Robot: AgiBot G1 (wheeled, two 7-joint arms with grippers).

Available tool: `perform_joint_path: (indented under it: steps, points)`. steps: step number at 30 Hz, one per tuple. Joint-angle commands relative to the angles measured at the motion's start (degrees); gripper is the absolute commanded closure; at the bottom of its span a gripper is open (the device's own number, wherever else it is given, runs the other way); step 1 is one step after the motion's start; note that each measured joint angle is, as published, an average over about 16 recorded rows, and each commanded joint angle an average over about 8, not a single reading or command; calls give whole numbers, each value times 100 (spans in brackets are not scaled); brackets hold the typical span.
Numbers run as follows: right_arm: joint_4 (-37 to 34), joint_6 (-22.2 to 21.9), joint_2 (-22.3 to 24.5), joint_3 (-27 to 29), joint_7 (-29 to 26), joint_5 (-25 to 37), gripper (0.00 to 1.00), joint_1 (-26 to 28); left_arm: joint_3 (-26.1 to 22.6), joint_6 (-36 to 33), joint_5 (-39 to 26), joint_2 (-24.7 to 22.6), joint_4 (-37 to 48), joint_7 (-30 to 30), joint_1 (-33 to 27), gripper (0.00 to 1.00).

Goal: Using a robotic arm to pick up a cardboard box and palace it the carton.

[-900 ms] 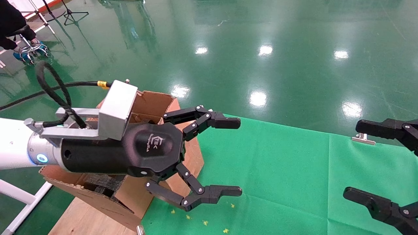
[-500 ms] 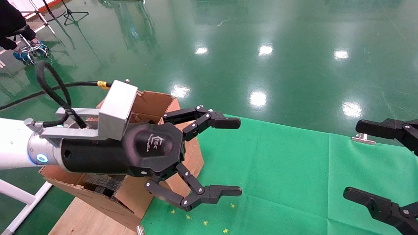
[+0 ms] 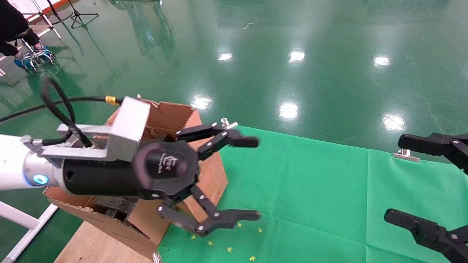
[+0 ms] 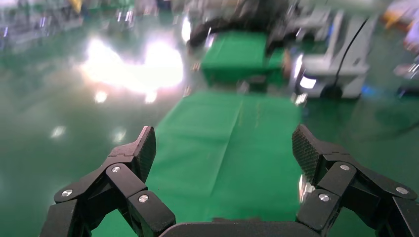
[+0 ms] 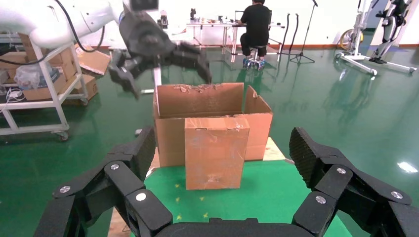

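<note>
You can see the small cardboard box in the right wrist view. It is on the green counter (image 3: 310, 190), in front of the carton, and it is not between any fingers.

The left gripper (image 3: 252, 179) hangs over the near corner of the carton with its fingers spread wide and nothing in them. If you drop it or swing it sideways from here, a finger can hit a tall torn flap, bend it, or push the whole carton. The carton sits at the left end of the counter, on a wooden board (image 3: 95, 244), so a hard push could slide it toward the edge. The black cable (image 3: 55, 106) on the wrist loops close to the back flap and could catch on it.

The right gripper (image 3: 396, 179) waits well apart at the right, fingers wide and empty too. Keep it there so the two arms do not bump.
</note>
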State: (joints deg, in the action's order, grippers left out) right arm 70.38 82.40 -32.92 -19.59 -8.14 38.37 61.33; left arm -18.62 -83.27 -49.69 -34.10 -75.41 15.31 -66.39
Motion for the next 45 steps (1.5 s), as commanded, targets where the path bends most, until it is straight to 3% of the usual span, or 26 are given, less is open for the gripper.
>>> perform_joint_path:
  steps: [1, 6, 11, 16, 22, 29, 36, 45]
  points:
    - [0, 0, 0, 0, 0, 0, 100, 0, -89, 109, -269, 29, -104, 169, -167, 0]
    - [-1, -1, 1, 0, 0, 0, 100, 0, -425, 177, -971, 7, -201, 701, -786, 0]
    - [-2, -2, 2, 0, 0, 0, 100, -1, -547, 21, -1128, 98, -106, 657, -887, 0]
    - [-2, -3, 2, 0, 0, 0, 100, -1, -664, 279, -1772, 236, -83, 923, -1045, 0]
    - [-2, -3, 2, 0, 0, 0, 100, -1, -867, 863, -2971, 360, -141, 1976, -1411, 0]
    - [-2, -3, 2, 0, 0, 0, 100, -1, -1115, 1080, -3883, 290, -158, 3406, -1682, 0]
    - [-2, -3, 2, -1, 0, 0, 100, -1, -1349, 1026, -4353, 137, -184, 4438, -1697, 0]
    - [-2, -3, 2, -1, 0, 0, 100, -1, -1532, 1049, -4548, 58, -213, 4731, -1417, 0]
